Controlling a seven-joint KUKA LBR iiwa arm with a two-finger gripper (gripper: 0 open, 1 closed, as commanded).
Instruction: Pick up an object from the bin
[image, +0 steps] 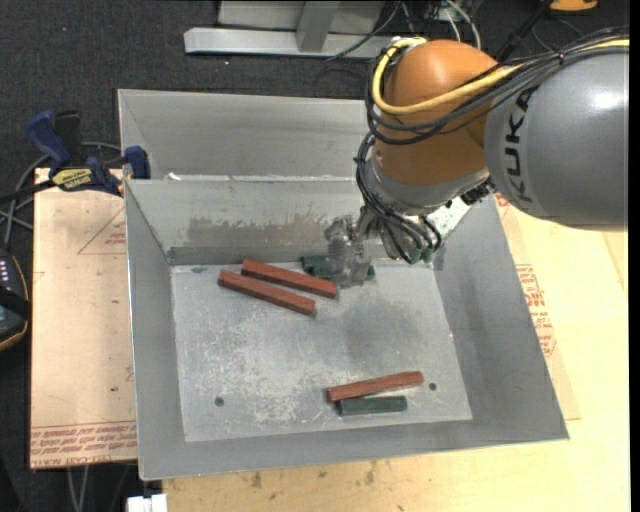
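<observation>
My gripper (347, 262) hangs low at the back of the bin, right of centre, its metal fingers reaching down just above the floor. A small dark green block (320, 265) lies right at the fingertips, partly hidden by them. Two long reddish-brown bars lie side by side just left of the gripper: the farther bar (288, 278) ends close to the fingers, and the nearer bar (266, 292) runs parallel in front of it.
Near the bin's front, right of centre, another reddish-brown bar (375, 386) lies against a dark green bar (372, 405). The arm with its orange cover reaches in over the bin's back right corner.
</observation>
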